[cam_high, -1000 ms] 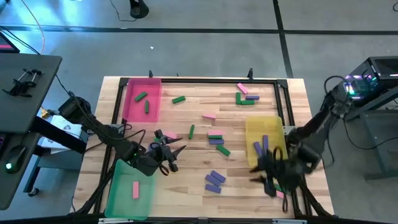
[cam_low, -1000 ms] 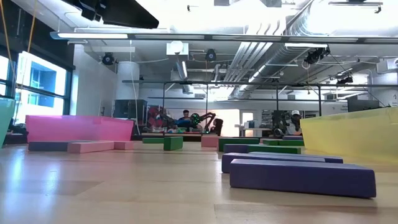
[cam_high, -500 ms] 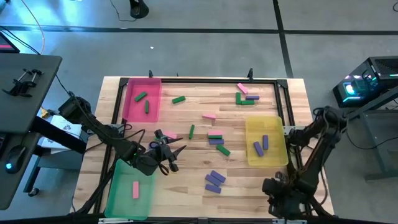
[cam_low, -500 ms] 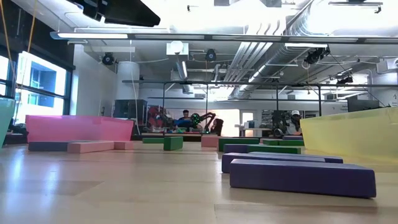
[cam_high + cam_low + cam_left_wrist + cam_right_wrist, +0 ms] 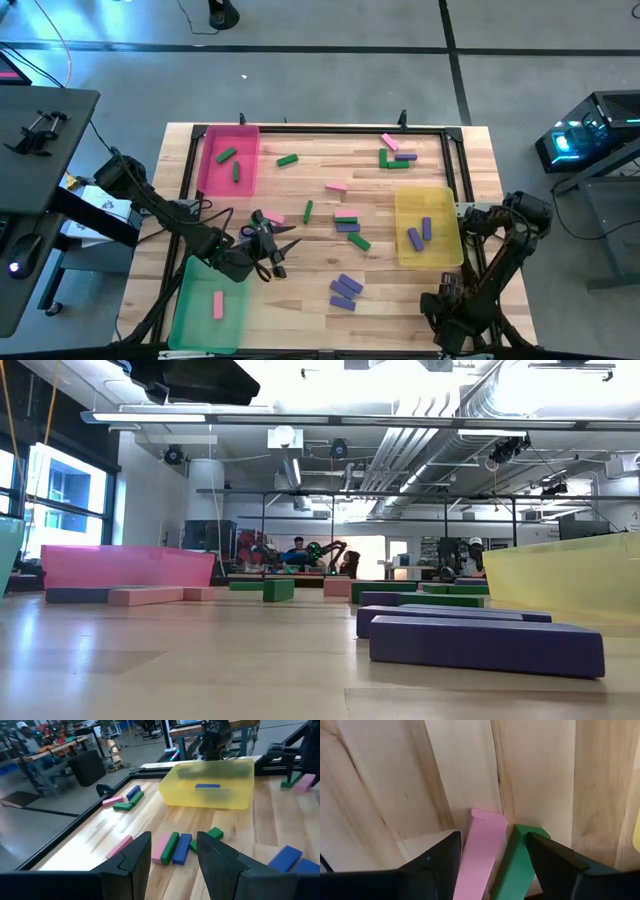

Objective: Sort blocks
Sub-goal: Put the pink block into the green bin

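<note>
The right claw [image 5: 452,322] sits low at the near right corner of the wooden surface [image 5: 310,215], just past the yellow tray [image 5: 427,255]. Its wrist view shows the fingers [image 5: 440,862] spread wide, pointing down at a pink block [image 5: 481,851] and a green block [image 5: 517,860] that lie side by side on the wood between them; neither block is gripped.

The left claw [image 5: 277,248] hovers near the middle of the surface, beside the green tray [image 5: 192,318], fingers [image 5: 131,860] partly apart and empty. Ahead of it lie a pink, a green and a purple block [image 5: 171,848] together.

The other blocks [image 5: 345,290] are scattered over the surface. Two green ones lie in the pink tray [image 5: 208,178], two purple ones in the yellow tray, and one pink one in the green tray.
</note>
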### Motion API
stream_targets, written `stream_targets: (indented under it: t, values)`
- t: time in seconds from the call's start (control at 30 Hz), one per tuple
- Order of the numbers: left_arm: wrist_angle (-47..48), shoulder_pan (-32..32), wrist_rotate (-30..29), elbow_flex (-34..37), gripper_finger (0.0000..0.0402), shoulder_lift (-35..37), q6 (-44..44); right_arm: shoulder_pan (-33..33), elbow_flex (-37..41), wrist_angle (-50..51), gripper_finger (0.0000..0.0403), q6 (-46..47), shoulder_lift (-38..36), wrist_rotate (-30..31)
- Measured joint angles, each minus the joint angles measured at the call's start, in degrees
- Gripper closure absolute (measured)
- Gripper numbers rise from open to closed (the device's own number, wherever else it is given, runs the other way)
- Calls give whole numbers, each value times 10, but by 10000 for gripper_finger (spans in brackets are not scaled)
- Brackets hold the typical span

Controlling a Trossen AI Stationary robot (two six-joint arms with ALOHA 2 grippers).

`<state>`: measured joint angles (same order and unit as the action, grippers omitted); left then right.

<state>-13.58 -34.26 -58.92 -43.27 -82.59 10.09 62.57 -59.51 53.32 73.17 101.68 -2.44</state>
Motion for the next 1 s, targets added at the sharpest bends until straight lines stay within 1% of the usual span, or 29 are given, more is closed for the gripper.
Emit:
stream_targets:
  t: [0.33,0.47,0.63,0.7,0.8,1.0]
  values:
    - [0,0,0,0,257,0,3,0,2,0,194,-14,-1,3]
    - [0,0,0,0,257,0,3,-9,6,18,194,7,-15,16]
    - [0,0,1,0,257,0,4,-11,5,-14,194,52,-35,30]
    - [0,0,1,0,257,0,4,-10,5,-19,194,79,-34,15]
    - [1,0,1,0,257,0,9,-9,5,-16,189,135,-35,-24]
    - [3,0,1,0,257,0,9,8,5,-15,159,208,-35,-61]
